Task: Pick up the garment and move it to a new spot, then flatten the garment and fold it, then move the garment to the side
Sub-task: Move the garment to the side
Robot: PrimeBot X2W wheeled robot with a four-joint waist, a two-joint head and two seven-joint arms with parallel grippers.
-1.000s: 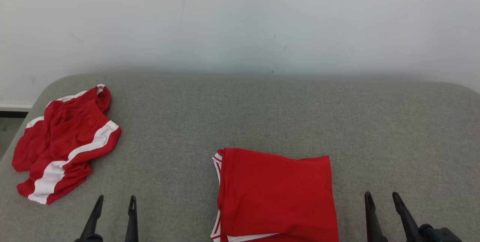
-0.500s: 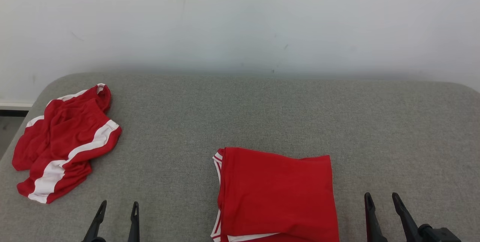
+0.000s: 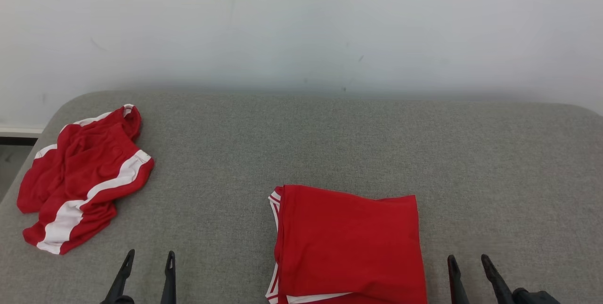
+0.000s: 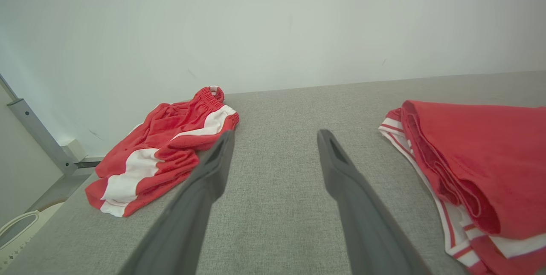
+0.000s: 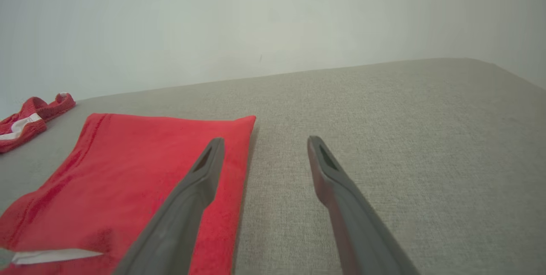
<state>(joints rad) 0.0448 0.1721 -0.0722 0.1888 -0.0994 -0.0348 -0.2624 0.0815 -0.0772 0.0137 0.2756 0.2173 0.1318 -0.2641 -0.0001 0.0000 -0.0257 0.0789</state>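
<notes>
Wall (image 3: pixel 301 21): pale, plain, rising behind the far edge of the counter, well beyond both tools.

Counter (image 3: pixel 330 143): grey woven covering with rounded far corners. It carries both items.

Folded garment (image 3: pixel 348 242): red, lying flat on the counter between the two tools and nearer the right one. White-striped trim shows along the edge facing the left tool and at the near corner. In the right wrist view the garment (image 5: pixel 140 168) lies under and beside that tool's left finger, though contact cannot be confirmed. In the left wrist view its stacked layers (image 4: pixel 477 155) sit off to the right of the fingers, apart from them.

Shorts (image 3: pixel 80 176): red with white side stripes, crumpled, lying ahead of the left tool and outboard of it, near the counter's left edge. They are well apart from the folded garment. The elastic waistband is at the far end (image 4: pixel 162 155).

Left tool (image 3: pixel 150 253): fingers spread apart, nothing between them, over bare counter.

Right tool (image 3: pixel 468 258): fingers spread apart, nothing held, just beside the folded garment's right edge.
</notes>
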